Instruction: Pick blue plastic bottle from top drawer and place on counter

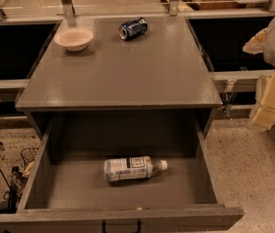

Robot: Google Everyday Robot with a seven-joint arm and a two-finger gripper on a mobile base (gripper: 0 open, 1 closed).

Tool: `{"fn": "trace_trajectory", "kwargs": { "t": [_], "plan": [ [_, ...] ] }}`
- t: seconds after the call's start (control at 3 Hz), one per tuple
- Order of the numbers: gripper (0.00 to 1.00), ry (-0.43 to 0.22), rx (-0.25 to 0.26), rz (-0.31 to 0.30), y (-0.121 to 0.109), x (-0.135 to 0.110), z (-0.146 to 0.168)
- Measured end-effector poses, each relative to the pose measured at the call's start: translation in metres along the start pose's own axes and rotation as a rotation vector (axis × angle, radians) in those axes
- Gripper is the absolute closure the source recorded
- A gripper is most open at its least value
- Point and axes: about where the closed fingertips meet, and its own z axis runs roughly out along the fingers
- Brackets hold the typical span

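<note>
The blue plastic bottle (133, 168) lies on its side on the floor of the open top drawer (202, 178), its white cap pointing right. The drawer is pulled out toward the camera, with its dark handle at the bottom edge of the view. The grey speckled counter (122, 76) sits above and behind the drawer. My gripper (269, 103) is at the far right edge of the view, pale yellow under a white arm part, well to the right of the cabinet and above the floor. It holds nothing that I can see.
A pale shallow bowl (74, 38) stands at the counter's back left. A dark blue soda can (132, 28) lies on its side at the back middle. Metal rails run behind the cabinet. Cables and a small wire basket (27, 157) lie on the floor at left.
</note>
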Motion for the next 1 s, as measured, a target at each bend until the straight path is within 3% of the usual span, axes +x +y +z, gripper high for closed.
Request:
{"fn": "trace_trajectory", "kwargs": {
  "t": [0.33,1.0],
  "plan": [
    [0.00,0.000,0.000,0.000,0.000,0.000,0.000],
    [0.00,-0.033,-0.076,-0.050,0.000,-0.011,0.041]
  ]
}}
